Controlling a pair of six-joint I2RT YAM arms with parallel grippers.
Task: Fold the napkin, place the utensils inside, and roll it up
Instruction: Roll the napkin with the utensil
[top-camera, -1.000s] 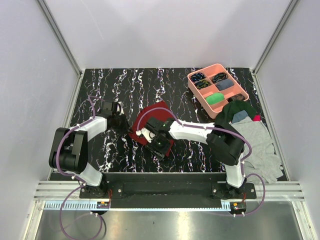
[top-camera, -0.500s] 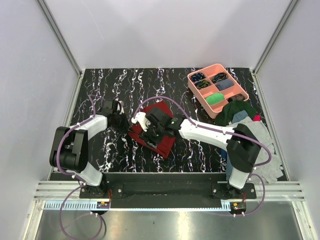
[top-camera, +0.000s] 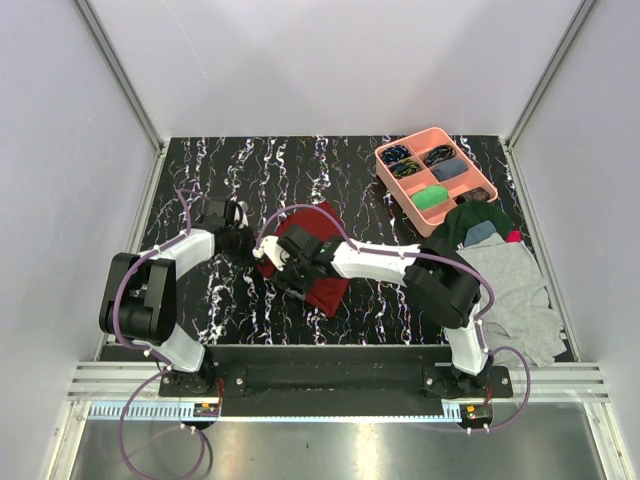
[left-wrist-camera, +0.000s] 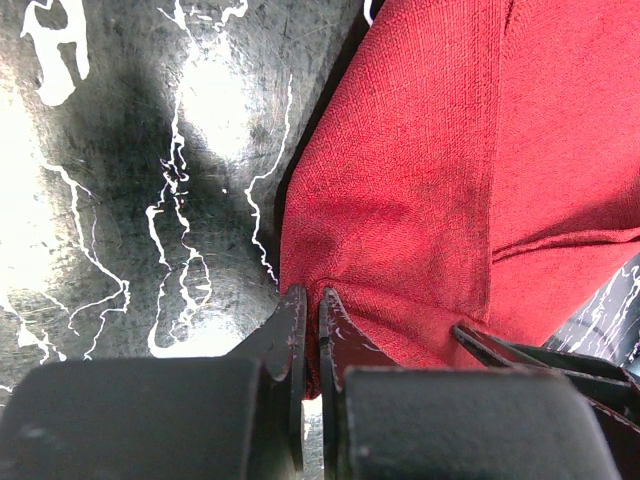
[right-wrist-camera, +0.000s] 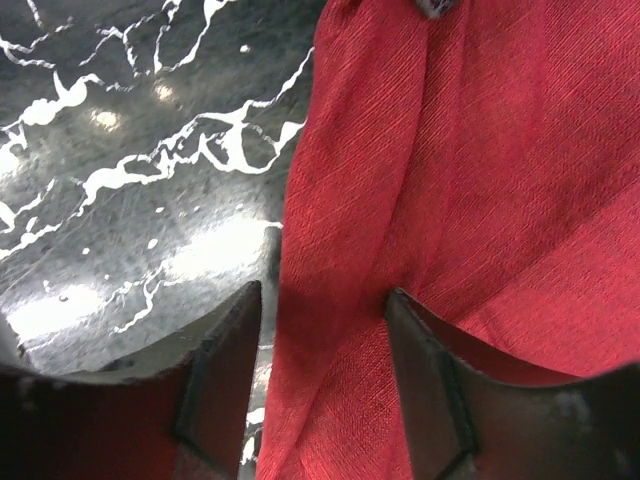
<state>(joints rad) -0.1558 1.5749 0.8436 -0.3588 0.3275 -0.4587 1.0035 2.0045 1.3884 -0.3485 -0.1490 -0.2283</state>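
Observation:
The maroon napkin (top-camera: 322, 285) lies crumpled and partly folded on the black marbled table, left of centre. My left gripper (top-camera: 247, 244) is at the napkin's left edge. In the left wrist view it (left-wrist-camera: 308, 305) is shut on the cloth's edge (left-wrist-camera: 420, 180). My right gripper (top-camera: 285, 263) is over the napkin's left part. In the right wrist view it (right-wrist-camera: 320, 325) is open, with its fingers either side of a raised fold of the napkin (right-wrist-camera: 450, 150). The right fingertips (left-wrist-camera: 520, 355) show close beside the left jaws. No utensils are in view.
A pink tray (top-camera: 384, 172) with compartments of small items stands at the back right. A pile of grey, green and blue clothes (top-camera: 505, 270) lies at the right edge. Enclosure walls stand round the table.
My right gripper has swung from the napkin's near middle up and over to its left part, close to the left gripper. The left gripper has kept its hold and place.

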